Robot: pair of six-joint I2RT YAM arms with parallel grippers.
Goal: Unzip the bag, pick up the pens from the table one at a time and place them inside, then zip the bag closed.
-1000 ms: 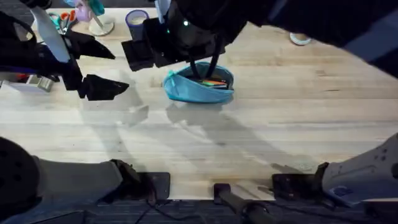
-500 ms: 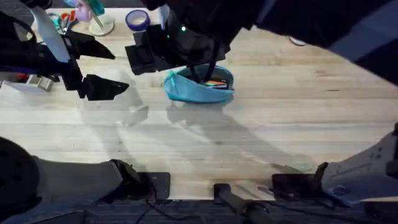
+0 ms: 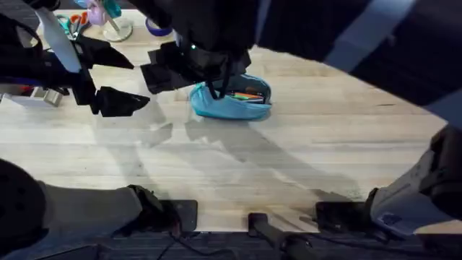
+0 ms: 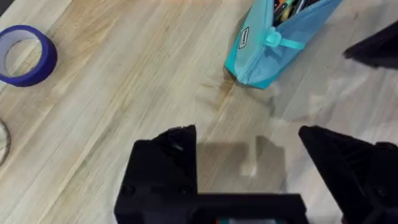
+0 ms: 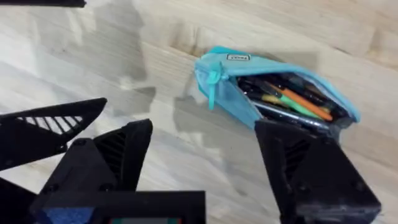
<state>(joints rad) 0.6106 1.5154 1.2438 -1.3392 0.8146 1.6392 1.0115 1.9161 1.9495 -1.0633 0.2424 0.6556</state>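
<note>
A: Overhead first. Where's the bag?

B: One bag [image 3: 232,101], light blue, on the desk [image 3: 303,152] toward the far side, a little left of centre. Mouth gaping, pens [image 3: 247,94] inside. The right arm hangs large and dark over it, so I cannot make out its fingers from here. Left gripper [image 3: 114,81] sits well to the left of the bag, fingers spread, nothing in them.

A: Left wrist view?

B: Left fingers [image 4: 163,163] wide apart over bare wood. The bag's end [image 4: 267,50] with its label and a teal pull tab lies beyond them. One roll of blue tape [image 4: 25,55] off to the side.

A: Right wrist?

B: Right gripper [image 5: 205,168] open, empty, the bag [image 5: 273,93] just beyond its fingers. Zipper undone along the top. Among the pens [image 5: 292,98] I count an orange, a green and a silvery-grey one, plus darker sticks I cannot separate. No pens seen loose on the wood.

A: Handling?

B: My read: soft, light fabric, bound to slide and crumple when the zipper is tugged. Pin the closed end with one set of fingers, pinch the small pull tab [image 5: 214,84] with the other.
</note>
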